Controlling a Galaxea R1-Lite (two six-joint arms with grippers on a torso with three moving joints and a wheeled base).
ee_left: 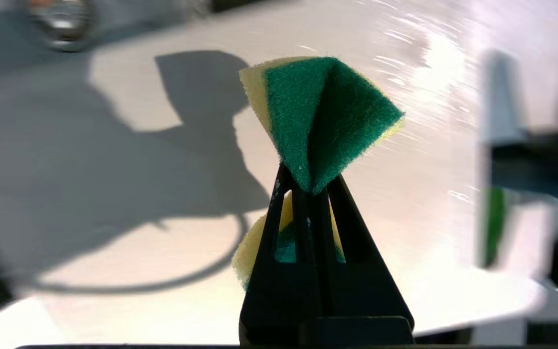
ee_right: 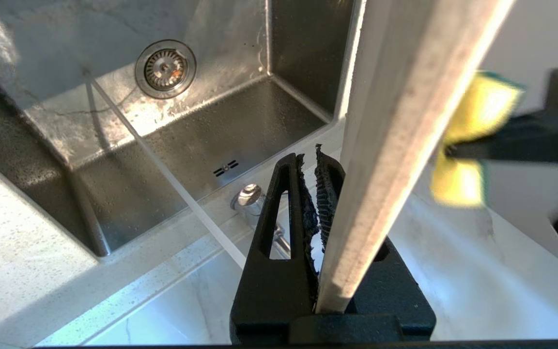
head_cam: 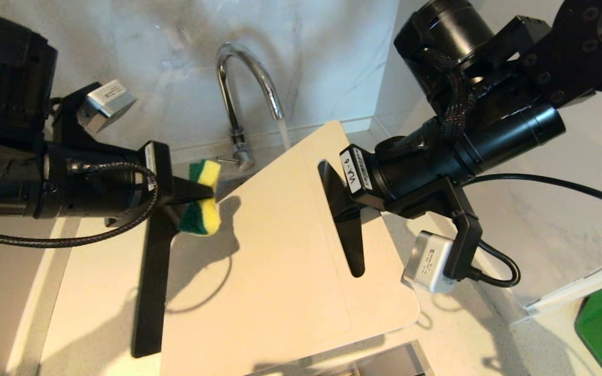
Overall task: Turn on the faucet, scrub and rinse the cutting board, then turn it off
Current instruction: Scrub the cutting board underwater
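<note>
The large cream-white plastic cutting board (head_cam: 290,261) is held tilted above the stainless steel sink (ee_right: 201,126), its far corner beside the thin stream running from the tall chrome gooseneck faucet (head_cam: 246,83). The right gripper (head_cam: 340,203) is clamped on the board's edge by the handle slot. The left gripper (head_cam: 204,196) pinches a folded yellow-green sponge (head_cam: 201,196) beside the board's opposite edge. A speckled white tabletop (ee_right: 12,242) and a marble-look wall (head_cam: 165,68) surround the sink.
</note>
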